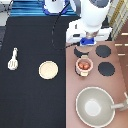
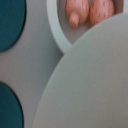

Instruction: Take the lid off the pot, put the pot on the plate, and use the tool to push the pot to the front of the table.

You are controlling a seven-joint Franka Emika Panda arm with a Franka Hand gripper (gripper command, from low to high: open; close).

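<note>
The pot [image 1: 84,65] stands uncovered on the pinkish-brown stove counter, with its reddish contents showing. My gripper [image 1: 88,44] hangs just above it, toward the exterior view's top, shut on the lid. In the wrist view the lid [image 2: 85,80] fills the foreground as a pale disc, and the pot's rim [image 2: 57,31] and contents show beyond it. The tan plate [image 1: 48,69] lies on the black table [image 1: 30,100] to the pot's left. The cream spatula tool [image 1: 13,58] lies at the far left.
A large grey sink basin with a tap is set in the counter at the exterior view's bottom right. Black burners [image 1: 104,51] [image 1: 106,69] lie to the right of the pot, and another [image 1: 79,51] is partly under the hand.
</note>
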